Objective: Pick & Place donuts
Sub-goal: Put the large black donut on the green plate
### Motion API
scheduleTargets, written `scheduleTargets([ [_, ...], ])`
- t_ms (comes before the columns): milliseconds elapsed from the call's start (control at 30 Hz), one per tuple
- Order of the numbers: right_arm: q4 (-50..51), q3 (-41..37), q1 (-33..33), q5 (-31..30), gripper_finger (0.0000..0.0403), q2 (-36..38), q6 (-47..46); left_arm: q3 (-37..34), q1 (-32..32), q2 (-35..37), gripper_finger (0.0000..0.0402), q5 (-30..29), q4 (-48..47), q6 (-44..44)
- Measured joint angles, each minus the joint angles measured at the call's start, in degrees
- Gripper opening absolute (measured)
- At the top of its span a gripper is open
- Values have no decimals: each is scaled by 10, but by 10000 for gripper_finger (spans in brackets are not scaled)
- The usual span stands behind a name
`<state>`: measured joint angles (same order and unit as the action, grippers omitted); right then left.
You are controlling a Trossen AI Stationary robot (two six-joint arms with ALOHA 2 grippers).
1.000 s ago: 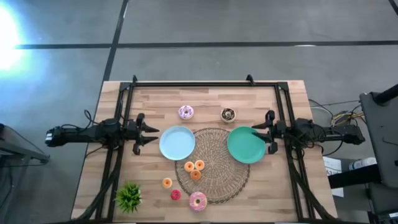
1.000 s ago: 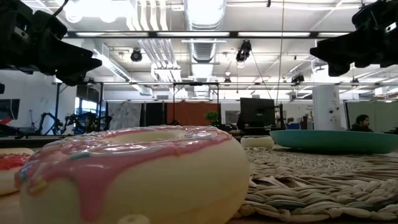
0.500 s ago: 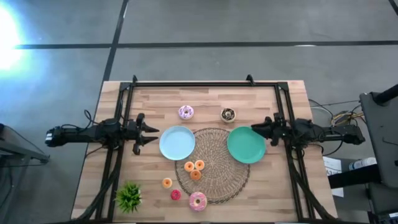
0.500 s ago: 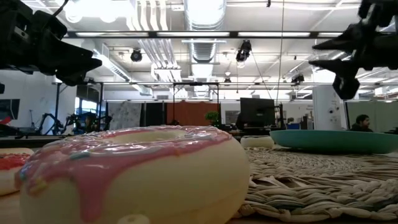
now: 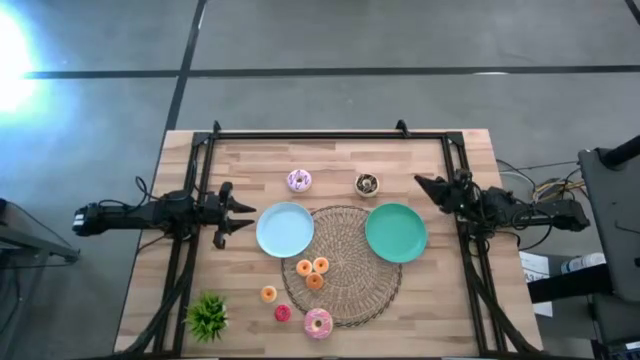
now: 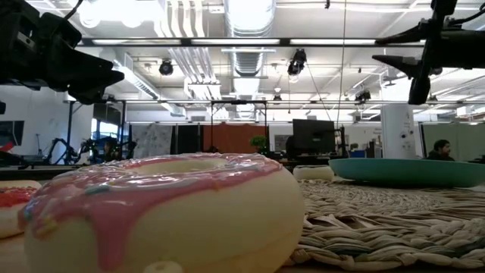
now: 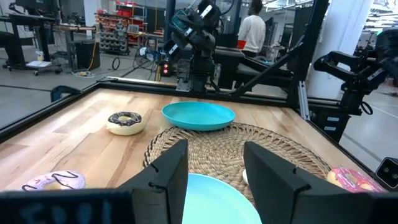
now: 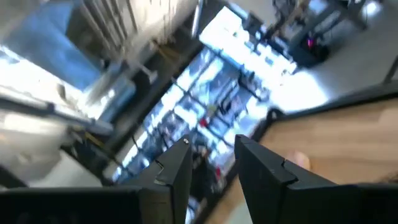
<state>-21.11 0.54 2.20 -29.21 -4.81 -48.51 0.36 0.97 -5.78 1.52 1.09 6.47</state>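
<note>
Donuts: pink-frosted at near edge, lilac and brown far, tiny ones on woven mat. Left gripper spread, empty, beside blue plate; right gripper parted, empty, right of brown.

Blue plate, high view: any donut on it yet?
No, the blue plate lies bare; the nearest tiny orange donuts sit on the woven mat below it.

I see the lilac-white donut and the dark brown donut lying flat toward the counter's far side, three tiny orange ones clustered together (touching, it seems), and the pink-frosted donut at the near edge.
</note>
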Motion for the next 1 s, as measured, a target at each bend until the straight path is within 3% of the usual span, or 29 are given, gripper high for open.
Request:
scheduleTargets([
  [100, -27, 0, 0, -34, 104, -9, -2, 0, 0, 0, 131, 0, 1, 0],
  [300, -43, 0, -2, -48, 101, -74, -142, 0, 0, 0, 131, 0, 1, 0],
  [533, -67, 13, -2, -18, 106, -180, -88, 0, 0, 0, 131, 0, 2, 0],
  [633, 3, 44, -2, 1, 113, -213, -65, 0, 0, 0, 131, 0, 2, 0],
  [833, 261, 163, -1, 65, 140, -277, -7, 0, 0, 0, 131, 0, 2, 0],
  [1000, 361, 246, -1, 88, 176, -326, 75, 0, 0, 0, 131, 0, 2, 0],
])
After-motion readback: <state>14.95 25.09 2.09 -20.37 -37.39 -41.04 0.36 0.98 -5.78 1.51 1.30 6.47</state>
